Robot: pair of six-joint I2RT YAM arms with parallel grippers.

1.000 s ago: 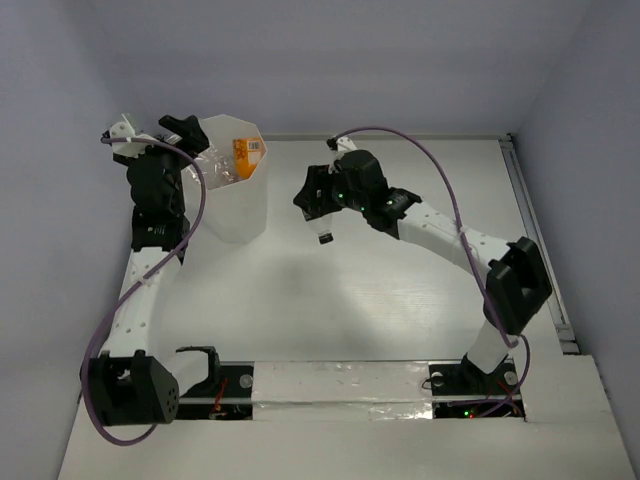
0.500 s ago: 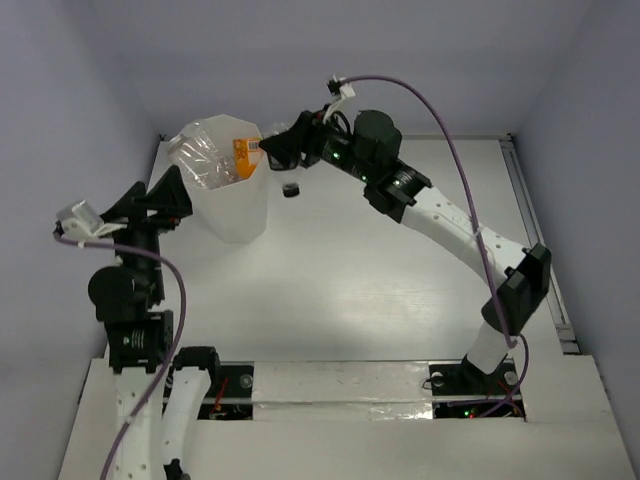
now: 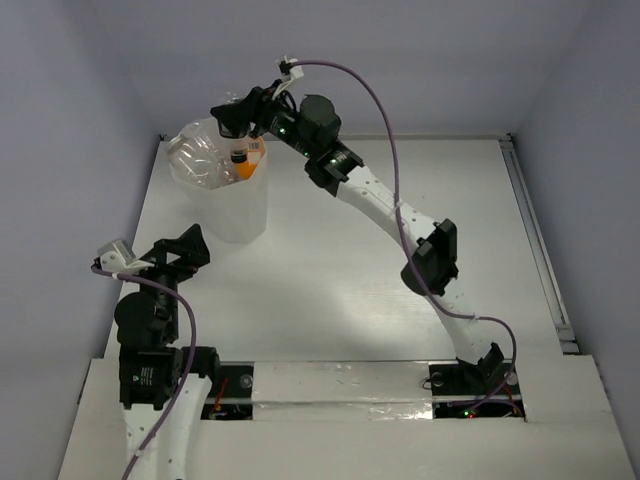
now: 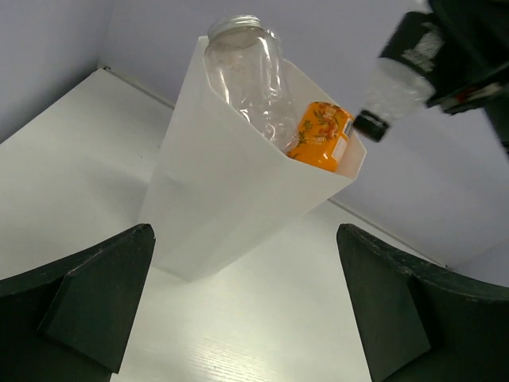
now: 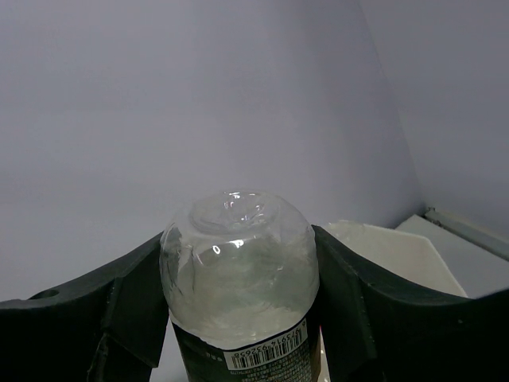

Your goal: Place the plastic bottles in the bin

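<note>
The bin (image 3: 232, 205) stands at the table's far left, translucent white with a many-sided rim. A large clear bottle (image 3: 195, 160) and an orange bottle (image 3: 248, 162) stick out of its top. My right gripper (image 3: 230, 118) is shut on a clear, dark-labelled bottle with a black cap (image 3: 238, 156) and holds it cap down just above the bin's mouth. In the right wrist view the bottle's base (image 5: 237, 263) fills the space between the fingers. My left gripper (image 3: 182, 250) is open and empty, near the bin's front. Its view shows the bin (image 4: 231, 191), the orange bottle (image 4: 318, 135) and the held bottle (image 4: 398, 79).
Grey walls close the table at the back and left, near the bin. A metal rail (image 3: 535, 230) runs along the table's right edge. The right arm (image 3: 400, 215) stretches diagonally across the table. The bin's rim (image 5: 390, 247) shows behind the right fingers.
My right gripper has carried the black-capped bottle left, from beside the bin to above its mouth. My left arm has drawn back toward the near left.
</note>
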